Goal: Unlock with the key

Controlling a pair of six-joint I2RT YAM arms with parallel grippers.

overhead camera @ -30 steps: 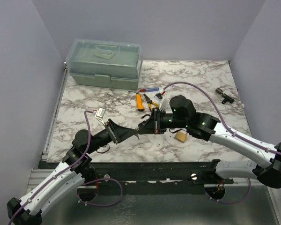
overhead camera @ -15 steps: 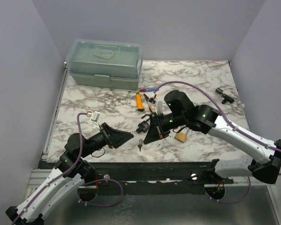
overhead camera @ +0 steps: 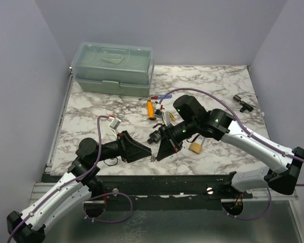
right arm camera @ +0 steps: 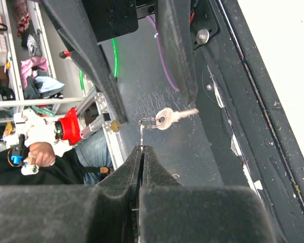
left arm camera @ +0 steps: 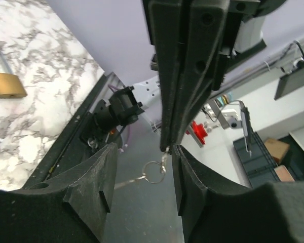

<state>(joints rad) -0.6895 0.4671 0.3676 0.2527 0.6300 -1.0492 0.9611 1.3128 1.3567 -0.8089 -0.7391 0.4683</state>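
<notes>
My right gripper (overhead camera: 161, 152) is shut on the small ring (right arm camera: 150, 122) of a silver key (right arm camera: 173, 116). The key hangs free below the fingertips, near the table's front edge (overhead camera: 152, 158). In the left wrist view the ring and key (left arm camera: 153, 173) dangle between my left fingers (left arm camera: 88, 195). My left gripper (overhead camera: 143, 150) is open, its jaws on either side of the key without touching it. The brass padlock (overhead camera: 195, 147) lies on the marble table to the right of the right gripper, and also shows in the left wrist view (left arm camera: 7, 84).
A green lidded toolbox (overhead camera: 114, 68) stands at the back left. An orange tool (overhead camera: 150, 109), a red-and-blue screwdriver (overhead camera: 161, 96) and pliers (overhead camera: 165, 112) lie behind the right arm. A small black part (overhead camera: 241, 103) lies at the far right. The black front rail (overhead camera: 192, 183) runs below the grippers.
The left gripper pulled back to the left, then came forward again and now straddles the hanging key. The right gripper kept the ring and moved toward the front.
</notes>
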